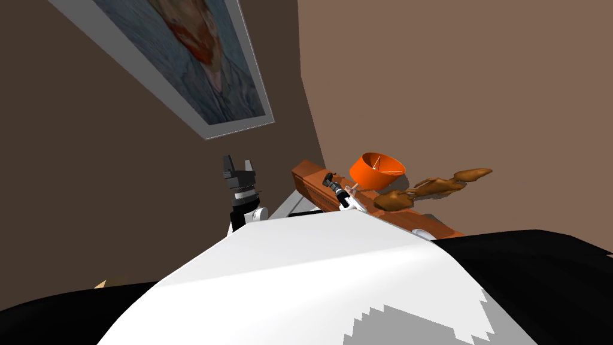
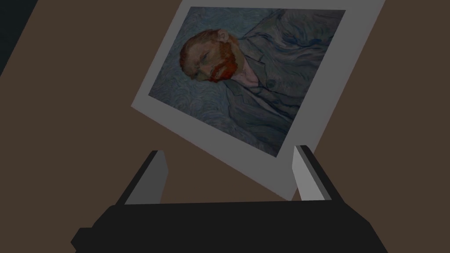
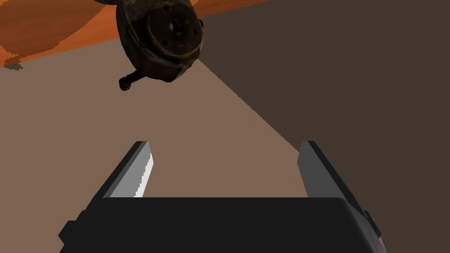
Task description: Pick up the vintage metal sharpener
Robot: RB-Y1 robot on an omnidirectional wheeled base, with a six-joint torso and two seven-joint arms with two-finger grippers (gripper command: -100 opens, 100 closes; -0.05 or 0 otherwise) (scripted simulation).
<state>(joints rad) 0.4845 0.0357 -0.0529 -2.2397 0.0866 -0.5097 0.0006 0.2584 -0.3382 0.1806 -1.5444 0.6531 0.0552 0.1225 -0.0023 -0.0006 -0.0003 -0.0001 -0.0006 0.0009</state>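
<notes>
The sharpener (image 3: pixel 160 39) is a dark, round metal body with a small crank handle (image 3: pixel 127 81). It sits on an orange-brown wooden surface (image 3: pixel 44 26), ahead of my right gripper (image 3: pixel 224 142). That gripper is open, with nothing between its fingers and a clear gap to the sharpener. In the head view my right arm (image 1: pixel 344 196) reaches onto the wooden shelf (image 1: pixel 311 179). My left gripper (image 1: pixel 238 162) is raised to the left of the shelf, open and empty (image 2: pixel 229 151), facing a framed picture.
An orange bowl-shaped thing (image 1: pixel 377 171) and a lumpy brown object (image 1: pixel 431 185) stand on the shelf to the right of my right arm. Brown walls meet in a corner behind the shelf. A framed portrait (image 1: pixel 191 54) hangs on the left wall.
</notes>
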